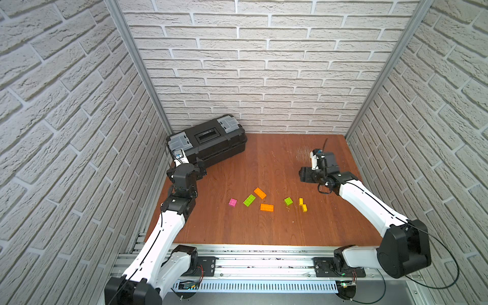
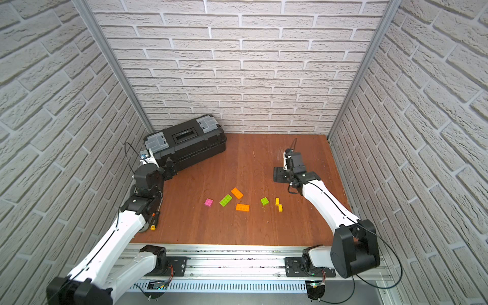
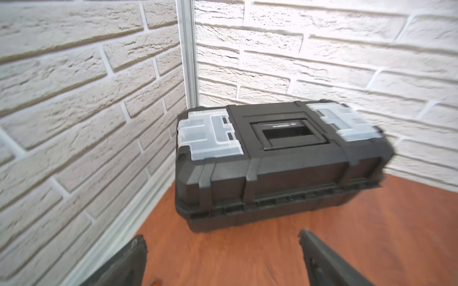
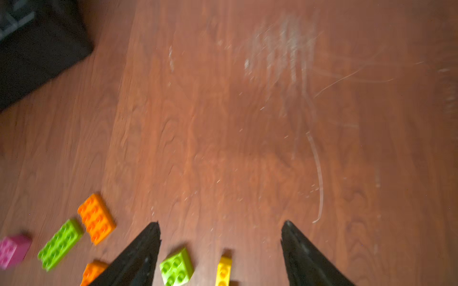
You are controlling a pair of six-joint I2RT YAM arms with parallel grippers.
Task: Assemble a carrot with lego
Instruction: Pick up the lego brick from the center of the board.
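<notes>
Assembly has not begun, by my reading: no carrot exists yet, and all seven studded plastic bricks [image 2: 242, 207] lie loose and flat on the brown wooden tabletop [image 1: 264, 158], strung in a ragged line between my two arms. From my left the line runs: pink square brick [image 1: 232, 202], lime-green long brick [image 1: 249, 200], one orange long brick [image 1: 260, 193] behind a second orange long brick [image 1: 266, 207], green square brick [image 1: 288, 201], and two tiny yellow bricks [image 1: 301, 201] just beside each other.

So the step in hand is the first pick. My right arm stretches forward, elbow raised, and the right gripper [image 4: 221, 225] hangs above bare wood near the far side of the green square and yellow pieces, claw released and empty. My left arm is folded toward the black plastic toolbox [image 3: 272, 173] in the far left corner; the left gripper [image 3: 222, 234] faces it, spread wide, holding nothing.

Next, I think, I must bring the right claw over one brick, square the jaws to its sides and drop straight down. The left arm has to turn away from the toolbox to help.
</notes>
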